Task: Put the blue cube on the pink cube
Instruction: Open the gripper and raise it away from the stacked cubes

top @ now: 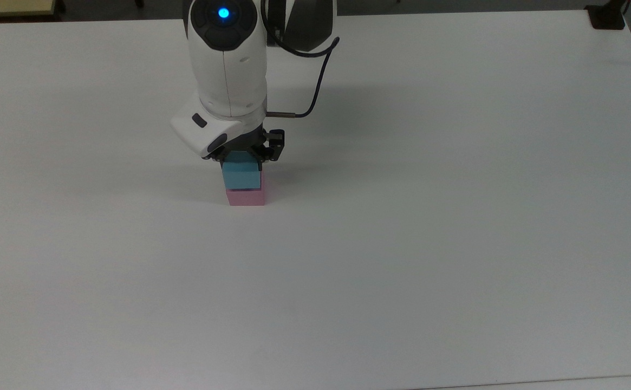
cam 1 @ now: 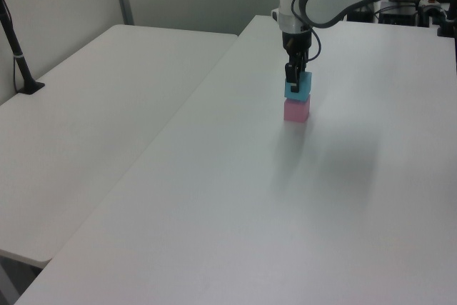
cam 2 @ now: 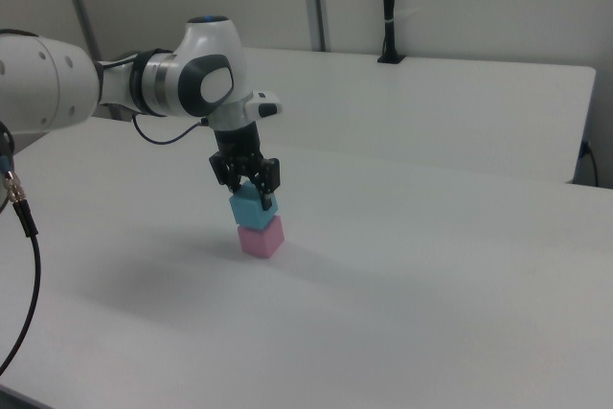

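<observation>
Two cubes form a small stack on the white table (top: 456, 216): the blue cube (top: 241, 175) sits directly on the pink cube (top: 246, 196), their faces roughly aligned, though in the right view the blue cube (cam 2: 252, 205) appears turned slightly relative to the pink cube (cam 2: 261, 237) beneath it. The gripper (top: 244, 157) of the white arm (top: 227, 65) points straight down over the stack, with its dark fingers (cam 2: 271, 175) opening at opposite sides of the blue cube's upper part, so the cube is being released while it rests on the pink one. In the left view the gripper (cam 1: 295, 81) comes down from above, the blue cube (cam 1: 298, 90) lies just under it, and the pink cube (cam 1: 296, 110) touches the table below. In the top view the stack stands left of the table's centre, with bare white surface on every side. A blue indicator light (top: 223, 12) glows on the arm's rounded joint, and a thin black cable (top: 315, 81) loops from the arm down toward the wrist. In the left view a second white table (cam 1: 93, 126) adjoins the first on the left view's left, carrying a black post (cam 1: 18, 55) fixed near its far edge. In the right view a similar black post (cam 2: 387, 7) rises from the table behind the arm.
</observation>
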Tool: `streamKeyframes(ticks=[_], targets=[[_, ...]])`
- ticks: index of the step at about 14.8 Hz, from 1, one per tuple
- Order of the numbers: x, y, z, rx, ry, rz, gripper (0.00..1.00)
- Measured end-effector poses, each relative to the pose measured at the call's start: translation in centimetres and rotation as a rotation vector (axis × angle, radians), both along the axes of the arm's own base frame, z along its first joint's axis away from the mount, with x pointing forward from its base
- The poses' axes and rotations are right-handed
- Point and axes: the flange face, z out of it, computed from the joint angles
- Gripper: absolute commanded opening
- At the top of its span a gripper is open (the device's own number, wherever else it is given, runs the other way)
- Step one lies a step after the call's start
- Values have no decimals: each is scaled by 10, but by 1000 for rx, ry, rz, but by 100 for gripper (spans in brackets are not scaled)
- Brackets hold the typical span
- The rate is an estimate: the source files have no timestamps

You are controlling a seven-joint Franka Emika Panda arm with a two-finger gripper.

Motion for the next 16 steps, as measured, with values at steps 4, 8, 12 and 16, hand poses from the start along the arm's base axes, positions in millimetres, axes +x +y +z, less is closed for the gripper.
streamKeyframes(ticks=[4, 8, 12, 16], targets=[[0, -3, -4, -2, 5, -3, 100], [-11, -1, 44, 0, -1, -7, 100], [-38, 13, 113, 6, -33, -39, 100], [-60, 25, 157, 12, -66, -30, 100]])
